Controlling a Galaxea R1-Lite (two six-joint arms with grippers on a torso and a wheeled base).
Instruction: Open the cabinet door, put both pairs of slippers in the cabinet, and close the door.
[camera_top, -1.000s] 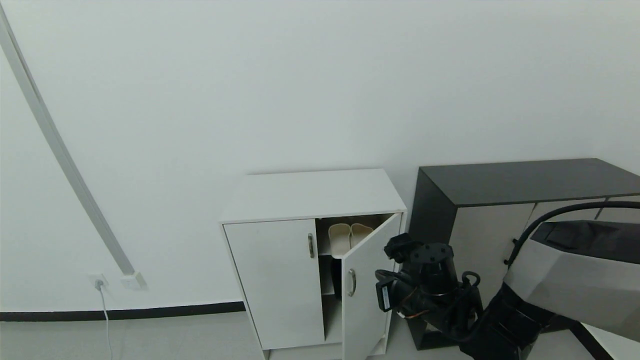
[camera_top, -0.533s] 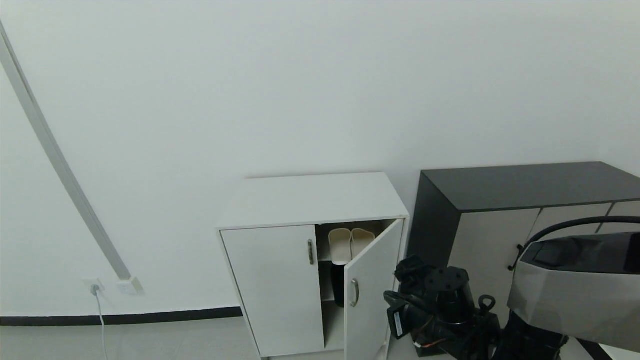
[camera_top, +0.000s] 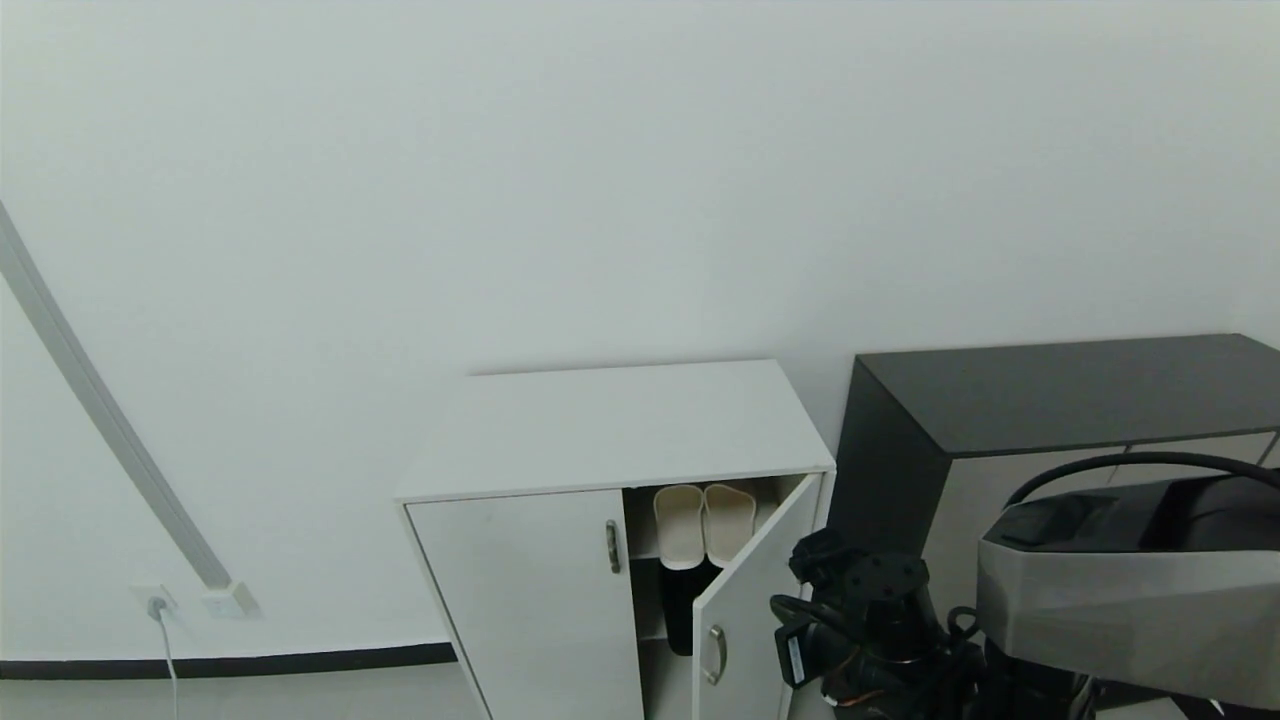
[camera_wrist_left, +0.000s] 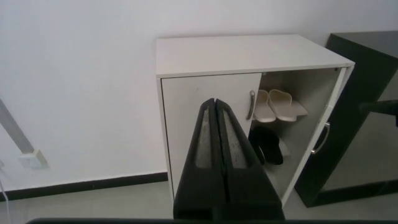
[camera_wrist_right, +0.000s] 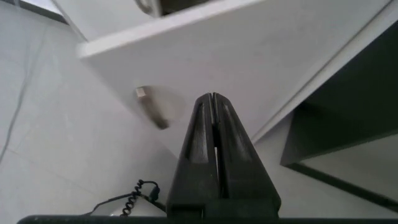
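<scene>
Looks nearly done, with pale slippers (camera_top: 704, 520) and dark slippers (camera_wrist_left: 267, 146) inside the cabinet (camera_top: 610, 420). Needs only the ajar door (camera_top: 755, 600) shut. Shows both jaws clenched, empty.

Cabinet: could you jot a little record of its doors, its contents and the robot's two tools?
cabinet: white cabinet, two doors
left door: shut
right door: partly open
beige slippers: inside, above the black pair
black slippers: inside, lower down
left tool: shut, apart from the cabinet, facing it
right tool: shut, near the right door's outer face
</scene>
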